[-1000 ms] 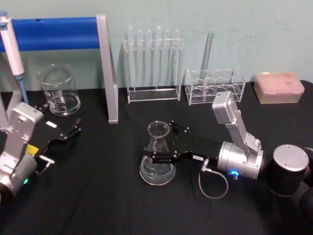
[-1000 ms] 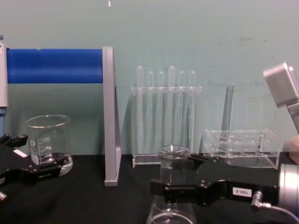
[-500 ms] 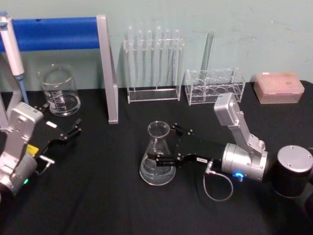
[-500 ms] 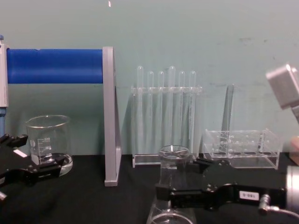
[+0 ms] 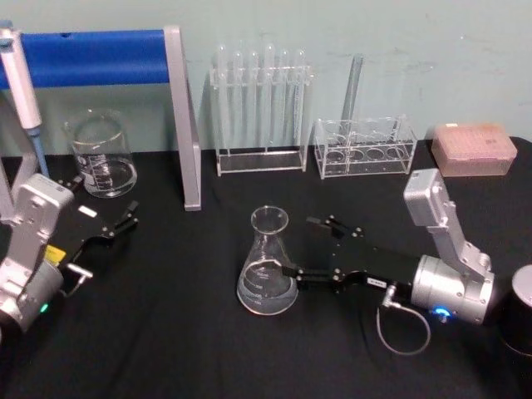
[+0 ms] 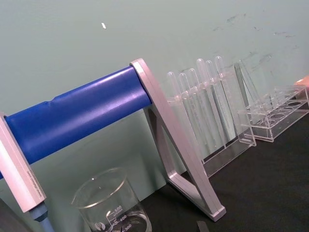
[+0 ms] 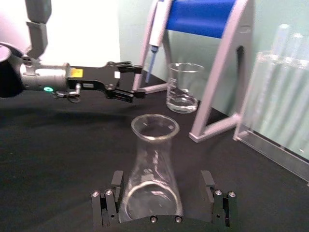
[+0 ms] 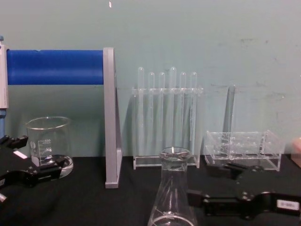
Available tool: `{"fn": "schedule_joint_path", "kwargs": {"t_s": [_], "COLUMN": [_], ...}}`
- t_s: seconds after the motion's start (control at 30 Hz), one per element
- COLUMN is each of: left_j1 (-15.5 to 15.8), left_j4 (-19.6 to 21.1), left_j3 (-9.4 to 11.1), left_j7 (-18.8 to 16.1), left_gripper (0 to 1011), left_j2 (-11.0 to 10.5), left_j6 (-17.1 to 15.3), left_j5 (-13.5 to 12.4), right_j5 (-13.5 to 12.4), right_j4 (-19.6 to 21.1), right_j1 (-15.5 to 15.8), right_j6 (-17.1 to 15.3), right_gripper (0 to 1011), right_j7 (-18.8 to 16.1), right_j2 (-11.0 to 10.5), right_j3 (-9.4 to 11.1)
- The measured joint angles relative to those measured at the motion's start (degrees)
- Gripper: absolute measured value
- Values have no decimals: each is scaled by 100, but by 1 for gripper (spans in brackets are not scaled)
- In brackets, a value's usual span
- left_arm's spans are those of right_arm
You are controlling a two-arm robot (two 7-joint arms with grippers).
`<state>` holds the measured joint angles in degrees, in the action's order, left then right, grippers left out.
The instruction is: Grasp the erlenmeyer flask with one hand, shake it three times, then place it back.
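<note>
Now, line by line.

Flask: the flask (image 5: 268, 262) stands upright on the black table (image 5: 191, 332), near the middle, free of any grip; its neck and rim rise at the bottom of the chest view (image 8: 173, 188).

Right gripper: the right gripper (image 5: 320, 248) lies low over the table just beside the flask on its right side, fingers spread wide and holding nothing. In the right wrist view the two fingers (image 7: 107, 203) stand one on each side of the flask's base (image 7: 150, 183), apart from the glass.

Right arm pose: the forearm runs nearly level from the flask toward the right edge, ending at a silver joint with a small blue light; a grey block rises above it.

Right labels: a small white label sits on the black body, seen from the chest; its writing is too small to read.

Left gripper: the left gripper (image 5: 126, 221) is parked at the table's left side, well apart from the flask, fingers wide apart and empty. The right wrist view shows it (image 7: 130, 79) farther off, with a yellow sticker on its body.

Beaker: a beaker (image 5: 101, 155) stands at the back left; the left wrist view (image 6: 113, 203) shows printed marks, among them "400" and "300".

Stand: a grey frame with a blue bar (image 5: 91, 56) is over the beaker, a pipette (image 5: 21, 83) hanging at its left end.

Racks: a clear rack of test tubes (image 5: 259, 104) stands behind the flask, a lower clear rack (image 5: 366, 148) to its right with one tube in it.

Box: a pinkish box (image 5: 472, 148) sits at the back right.
</note>
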<state>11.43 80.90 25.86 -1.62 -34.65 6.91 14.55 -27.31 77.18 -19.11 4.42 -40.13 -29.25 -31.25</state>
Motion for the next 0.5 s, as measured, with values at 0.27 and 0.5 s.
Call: {"fn": "schedule_joint_path", "kwargs": {"t_s": [0.27,0.5], "left_j1": [0,0], "left_j4": [0,0], "left_j3": [0,0], "left_j7": [0,0], "left_gripper": [1001,1001], "left_j2": [0,0], "left_j6": [0,0], "left_j5": [0,0], "right_j5": [-26,-16], "right_j4": [229,283], "right_j1": [306,483], "right_j6": [-85,-121], "right_gripper": [1000,1000], "right_j7": [493,1257], "right_j2": [-114,179], "right_j3": [302,692]}}
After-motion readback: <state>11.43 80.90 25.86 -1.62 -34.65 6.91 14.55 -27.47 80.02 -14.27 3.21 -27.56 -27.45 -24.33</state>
